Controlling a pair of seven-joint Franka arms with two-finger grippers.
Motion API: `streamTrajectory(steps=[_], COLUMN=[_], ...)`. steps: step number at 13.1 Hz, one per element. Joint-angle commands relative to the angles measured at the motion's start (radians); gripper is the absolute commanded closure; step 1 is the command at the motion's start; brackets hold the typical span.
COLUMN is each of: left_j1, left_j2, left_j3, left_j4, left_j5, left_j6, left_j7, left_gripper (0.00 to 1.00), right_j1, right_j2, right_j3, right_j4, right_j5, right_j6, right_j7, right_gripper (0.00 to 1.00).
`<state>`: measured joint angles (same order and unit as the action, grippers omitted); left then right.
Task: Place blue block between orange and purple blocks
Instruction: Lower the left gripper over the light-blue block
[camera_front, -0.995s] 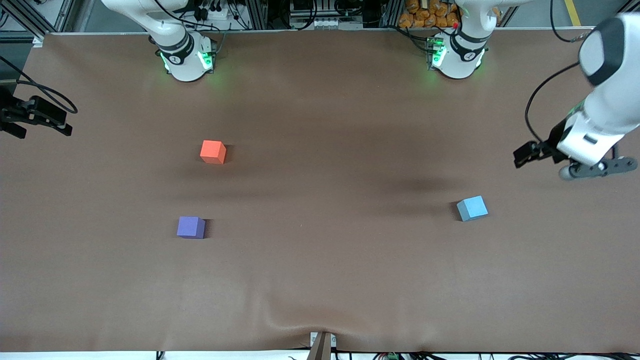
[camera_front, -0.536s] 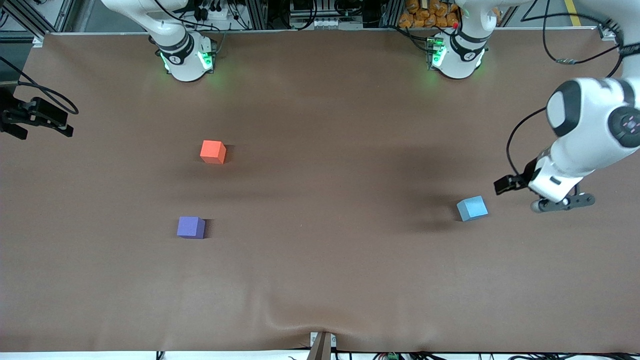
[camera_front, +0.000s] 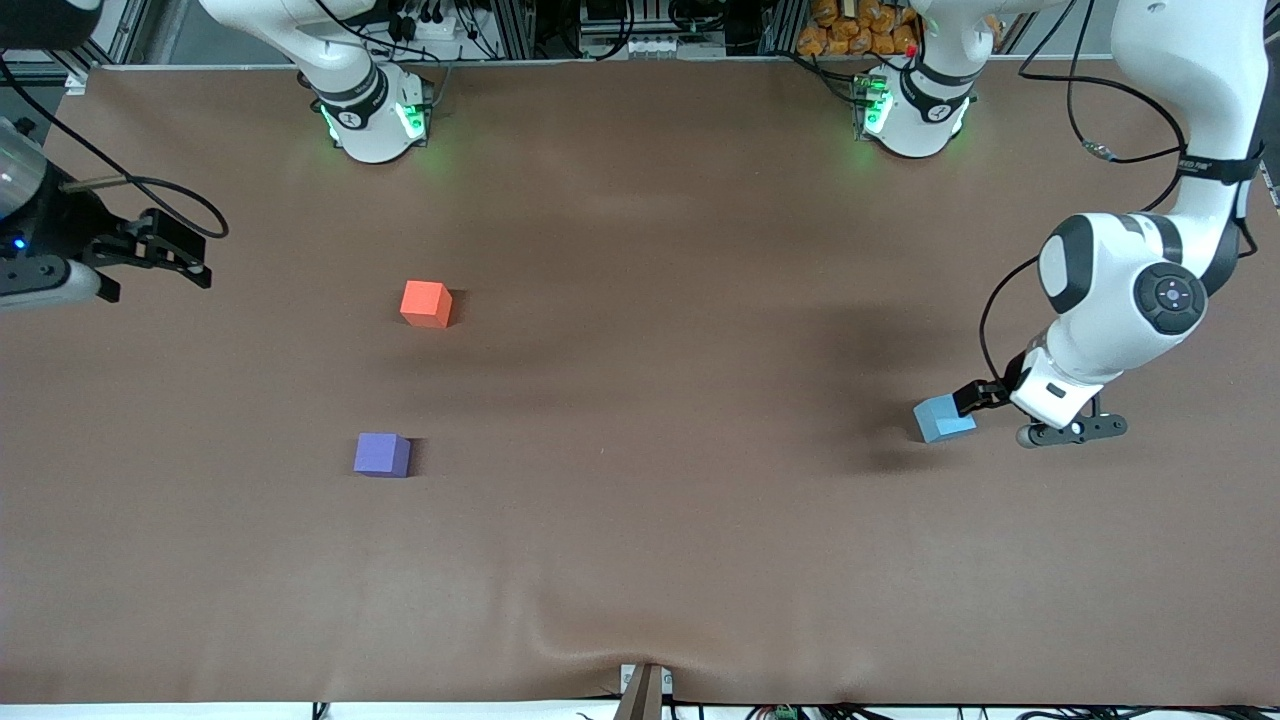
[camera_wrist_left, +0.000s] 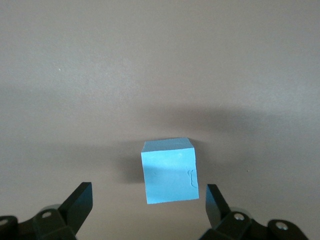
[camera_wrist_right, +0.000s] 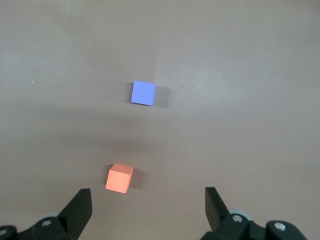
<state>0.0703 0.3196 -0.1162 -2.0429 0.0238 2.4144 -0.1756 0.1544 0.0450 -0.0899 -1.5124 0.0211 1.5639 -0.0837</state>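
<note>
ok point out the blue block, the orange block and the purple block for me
blue block (camera_wrist_left: 169, 172), left wrist view, on its big front face
orange block (camera_front: 423, 297), front view, on its top face
purple block (camera_front: 377, 453), front view, on its top face

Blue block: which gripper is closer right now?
Left. The left gripper is open, right beside the blue block, not touching. The right gripper, also open, is up at the right arm's end of the table, past the orange block.
</note>
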Motion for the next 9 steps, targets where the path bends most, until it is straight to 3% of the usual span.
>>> streamTrajectory(steps=[1,9], left_j1=[0.002,-0.021], left_j2=[0.027,0.115], left_j3=[-0.003,-0.005], left_j4=[-0.02,-0.031], left_j5=[-0.002,-0.005], left_j6=[0.07,0.176], left_j7=[0.01,0.005], left_gripper=[0.0,0.0], right_j1=[-0.01,-0.012], right_j2=[-0.005,-0.004], right_j3=[-0.005,-0.005], right_j4=[-0.022,-0.023], right_j5=[0.003,0.003], right_j6=[0.007,0.007], right_j7=[0.001,0.001], right_gripper=[0.0,0.0])
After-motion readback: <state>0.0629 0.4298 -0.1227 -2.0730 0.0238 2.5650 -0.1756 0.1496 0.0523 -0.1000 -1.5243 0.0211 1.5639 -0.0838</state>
